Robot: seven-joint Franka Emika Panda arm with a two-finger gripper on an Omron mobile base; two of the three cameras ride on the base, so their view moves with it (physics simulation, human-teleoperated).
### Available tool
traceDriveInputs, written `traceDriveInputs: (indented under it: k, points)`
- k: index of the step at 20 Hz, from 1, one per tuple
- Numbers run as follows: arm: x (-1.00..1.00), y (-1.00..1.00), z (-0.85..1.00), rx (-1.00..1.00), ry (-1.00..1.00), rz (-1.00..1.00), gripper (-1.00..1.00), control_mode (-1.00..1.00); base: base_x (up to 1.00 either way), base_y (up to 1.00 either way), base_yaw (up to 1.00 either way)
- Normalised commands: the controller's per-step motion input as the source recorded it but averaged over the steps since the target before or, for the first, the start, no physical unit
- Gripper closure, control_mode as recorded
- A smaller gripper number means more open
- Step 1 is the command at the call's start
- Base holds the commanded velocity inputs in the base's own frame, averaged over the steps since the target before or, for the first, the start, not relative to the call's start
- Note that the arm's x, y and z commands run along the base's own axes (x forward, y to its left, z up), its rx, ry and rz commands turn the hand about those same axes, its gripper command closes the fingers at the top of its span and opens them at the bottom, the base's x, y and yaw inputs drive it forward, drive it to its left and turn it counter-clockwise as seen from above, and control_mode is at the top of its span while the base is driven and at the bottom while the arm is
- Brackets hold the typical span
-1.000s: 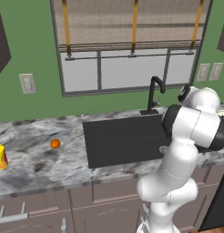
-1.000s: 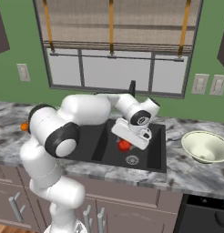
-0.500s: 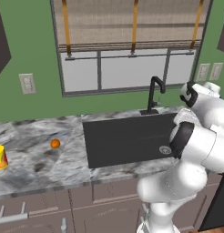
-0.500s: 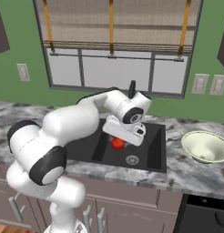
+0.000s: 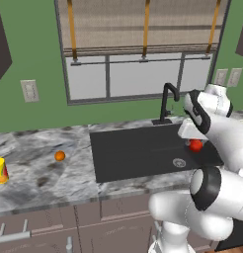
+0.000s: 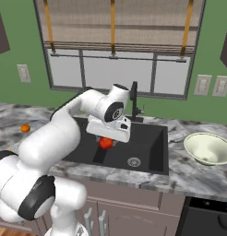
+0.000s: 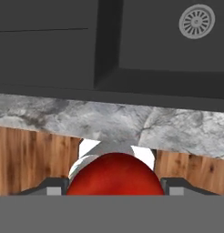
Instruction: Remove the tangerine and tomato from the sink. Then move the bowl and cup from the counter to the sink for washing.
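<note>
A: Above the sink [image 6: 152,159], what does the hand [image 6: 106,142] carry?

B: One tomato [image 6: 105,143], clamped between its fingers, clear of the basin floor. It is round, with no long axis.

A: Other counts?

B: One tangerine [image 5: 60,156] and one cup [image 5: 0,170], upright, on the worktop [image 5: 39,183] left; one bowl [image 6: 208,149], mouth up, right of the sink.

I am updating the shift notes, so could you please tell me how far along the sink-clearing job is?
Done: the tangerine already lies on the counter, left of the sink. In hand: the gripper is closed on the tomato, held above the basin. Left: setting the tomato down outside the sink, then moving the bowl and the cup, both on the counter, into the sink.
</note>
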Motion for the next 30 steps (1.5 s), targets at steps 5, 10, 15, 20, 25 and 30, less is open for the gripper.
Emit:
traceDriveInputs:
  k: [5, 10, 15, 20, 25, 30]
  points:
    - [-0.2, 0.6, 0.18, -0.06, -0.06, 0.0, 1.0, -1.0, 0.0, 0.0, 0.0]
    - [-0.15, 0.64, 0.15, -0.03, -0.01, 0.0, 1.0, -1.0, 0.0, 0.0, 0.0]
    - [-0.08, 0.7, 0.12, -0.05, 0.0, 0.0, 1.0, -1.0, 0.0, 0.0, 0.0]
    - [-0.02, 0.73, 0.13, -0.05, 0.0, 0.0, 1.0, -1.0, 0.0, 0.0, 0.0]
    - [0.0, 0.73, 0.09, -0.04, 0.0, 0.0, 1.0, -1.0, 0.0, 0.0, 0.0]
    - [0.01, 0.75, 0.02, -0.03, 0.0, 0.0, 1.0, -1.0, 0.0, 0.0, 0.0]
